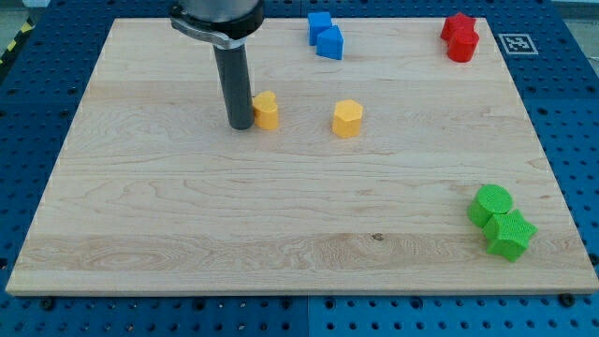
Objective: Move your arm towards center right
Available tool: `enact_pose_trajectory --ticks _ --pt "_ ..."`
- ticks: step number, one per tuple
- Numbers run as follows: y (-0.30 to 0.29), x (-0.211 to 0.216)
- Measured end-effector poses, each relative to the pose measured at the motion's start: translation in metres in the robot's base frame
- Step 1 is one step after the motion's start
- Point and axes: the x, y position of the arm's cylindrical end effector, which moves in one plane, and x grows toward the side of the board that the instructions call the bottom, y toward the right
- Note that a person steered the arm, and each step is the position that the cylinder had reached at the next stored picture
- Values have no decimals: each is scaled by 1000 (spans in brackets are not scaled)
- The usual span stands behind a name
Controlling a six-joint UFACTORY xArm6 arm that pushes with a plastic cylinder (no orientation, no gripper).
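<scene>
My tip [241, 125] rests on the wooden board [187, 215] in its upper left-middle part. It touches or nearly touches the left side of a yellow block [268, 109]. A second yellow block, hexagonal [347, 119], sits further to the view's right. Two blue blocks [326, 36] lie together at the top middle. Two red blocks [460, 37] sit at the top right. A green round block [491, 203] and a green star-like block [510, 234] sit together at the bottom right.
A black and white marker tag [515, 42] lies just off the board's top right corner. The board rests on a blue perforated table [576, 140].
</scene>
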Motion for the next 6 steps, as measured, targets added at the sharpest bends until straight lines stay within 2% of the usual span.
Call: enact_pose_trajectory --ticks 1,2,5,6 --pt "21 1" --pt "48 30" --pt "240 50" --pt "250 46"
